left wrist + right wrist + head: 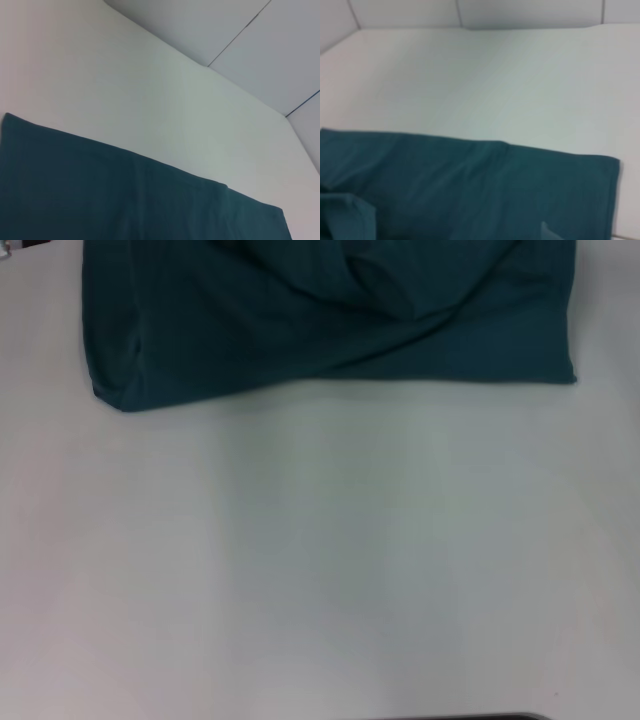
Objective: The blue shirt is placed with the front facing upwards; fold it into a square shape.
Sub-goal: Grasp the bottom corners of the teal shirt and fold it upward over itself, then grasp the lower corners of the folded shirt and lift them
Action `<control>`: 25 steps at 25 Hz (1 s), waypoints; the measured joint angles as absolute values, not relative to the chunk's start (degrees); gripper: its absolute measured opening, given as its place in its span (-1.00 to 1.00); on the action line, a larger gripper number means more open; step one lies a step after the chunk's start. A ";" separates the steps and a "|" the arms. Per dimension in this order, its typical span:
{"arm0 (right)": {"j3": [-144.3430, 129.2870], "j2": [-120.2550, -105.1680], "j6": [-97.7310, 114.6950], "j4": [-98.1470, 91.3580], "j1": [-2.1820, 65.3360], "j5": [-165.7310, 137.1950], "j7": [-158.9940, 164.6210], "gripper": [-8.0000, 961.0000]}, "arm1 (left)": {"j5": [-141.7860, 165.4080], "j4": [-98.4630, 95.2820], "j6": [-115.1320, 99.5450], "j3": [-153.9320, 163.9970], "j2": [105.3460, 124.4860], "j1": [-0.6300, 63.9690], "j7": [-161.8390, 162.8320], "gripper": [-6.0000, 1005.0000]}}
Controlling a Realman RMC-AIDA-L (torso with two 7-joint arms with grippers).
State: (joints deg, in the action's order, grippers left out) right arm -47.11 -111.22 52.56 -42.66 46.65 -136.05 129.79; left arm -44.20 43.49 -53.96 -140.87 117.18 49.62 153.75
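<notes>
The blue shirt (330, 325) lies on the white table (320, 560) at the far side of the head view, its upper part cut off by the frame edge. It is a dark teal cloth with a straight near edge and a diagonal fold running across it. The left wrist view shows a flat stretch of the shirt (125, 200) with one long edge against the table. In the right wrist view the shirt (470, 190) has a hemmed edge and a folded flap at one corner. Neither gripper shows in any view.
The white table surface (150, 90) stretches wide in front of the shirt. A table edge with grey wall panels (240, 45) beyond shows in the left wrist view. A dark strip (470, 717) sits at the near edge of the head view.
</notes>
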 joint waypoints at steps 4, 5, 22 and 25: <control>-50.89 -111.33 49.02 -39.94 47.34 -136.08 129.22 -0.94 | -44.20 43.57 -53.89 -140.83 117.39 49.26 153.77 -0.92; -52.38 -111.41 47.60 -39.01 47.58 -136.12 129.14 -0.94 | -44.20 43.57 -53.84 -140.81 117.42 49.20 153.77 -0.92; -57.42 -113.74 34.45 -33.85 49.85 -136.22 122.11 -0.93 | -44.22 43.81 -53.21 -140.62 118.86 48.95 153.29 -0.92; -57.65 -114.39 33.80 -33.18 50.49 -136.24 120.13 -0.93 | -44.27 44.12 -53.32 -140.59 119.14 48.95 153.28 -0.92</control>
State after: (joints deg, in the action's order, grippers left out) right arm -57.65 -114.39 33.80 -33.18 50.49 -136.24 120.14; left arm -44.27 44.12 -53.32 -140.59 119.14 48.95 153.28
